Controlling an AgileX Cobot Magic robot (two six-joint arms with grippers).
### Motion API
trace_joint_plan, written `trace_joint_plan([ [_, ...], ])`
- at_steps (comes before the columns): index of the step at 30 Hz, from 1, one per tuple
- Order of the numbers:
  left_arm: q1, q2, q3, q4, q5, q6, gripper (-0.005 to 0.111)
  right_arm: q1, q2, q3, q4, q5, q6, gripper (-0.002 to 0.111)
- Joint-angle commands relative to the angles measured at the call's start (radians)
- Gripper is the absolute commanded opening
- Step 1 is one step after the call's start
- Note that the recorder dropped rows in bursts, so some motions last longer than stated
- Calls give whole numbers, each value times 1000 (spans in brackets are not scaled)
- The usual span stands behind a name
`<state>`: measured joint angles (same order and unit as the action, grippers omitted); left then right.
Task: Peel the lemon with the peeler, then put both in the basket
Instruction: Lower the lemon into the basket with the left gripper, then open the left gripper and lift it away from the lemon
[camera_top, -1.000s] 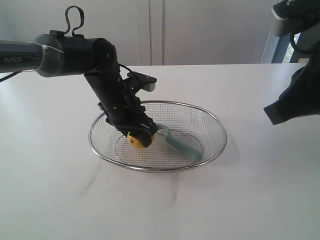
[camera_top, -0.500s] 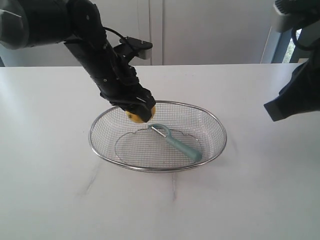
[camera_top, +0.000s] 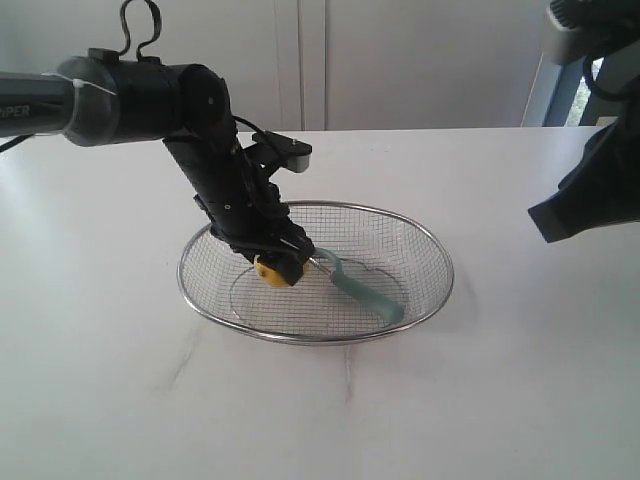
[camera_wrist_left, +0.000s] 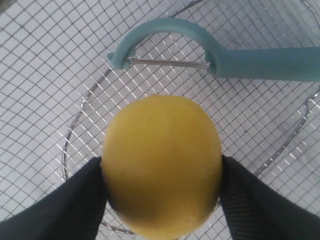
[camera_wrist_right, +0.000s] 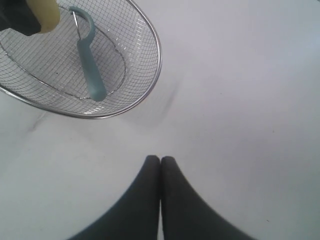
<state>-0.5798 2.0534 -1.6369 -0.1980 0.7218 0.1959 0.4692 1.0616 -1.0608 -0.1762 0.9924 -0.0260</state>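
My left gripper (camera_top: 275, 262) is shut on the yellow lemon (camera_top: 270, 270) and holds it low inside the wire mesh basket (camera_top: 425, 245), just above the mesh floor. In the left wrist view the lemon (camera_wrist_left: 162, 162) sits squeezed between both black fingers (camera_wrist_left: 60, 210), with the mesh beneath. The teal peeler (camera_top: 362, 289) lies on the basket floor beside the lemon, its hooked head (camera_wrist_left: 165, 42) nearest the fruit. My right gripper (camera_wrist_right: 160, 159) is shut and empty, raised over the bare table to the right of the basket (camera_wrist_right: 150, 35); the peeler (camera_wrist_right: 90, 60) shows in its view too.
The basket stands in the middle of a white table (camera_top: 500, 400). The right arm's dark body (camera_top: 590, 190) hangs at the right edge of the exterior view. A white wall and cabinet doors (camera_top: 400, 60) stand behind the table.
My left gripper, which had lifted the lemon up to the basket's far rim half a second ago, has come back down into the basket with it. The right arm has not moved.
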Motion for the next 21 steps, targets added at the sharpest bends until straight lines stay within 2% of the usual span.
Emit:
trace_joint_plan([
  [1, 0, 18, 1, -22, 4, -1, 66, -2, -7, 4, -8, -4, 4, 0],
  [14, 0, 32, 1, -22, 8, 46, 67, -2, -7, 4, -8, -4, 4, 0],
  [19, 0, 32, 1, -22, 10, 46, 88, -2, -7, 4, -8, 0, 4, 0],
  [21, 0, 32, 1, -22, 13, 46, 89, -2, -7, 4, -8, 0, 4, 0],
])
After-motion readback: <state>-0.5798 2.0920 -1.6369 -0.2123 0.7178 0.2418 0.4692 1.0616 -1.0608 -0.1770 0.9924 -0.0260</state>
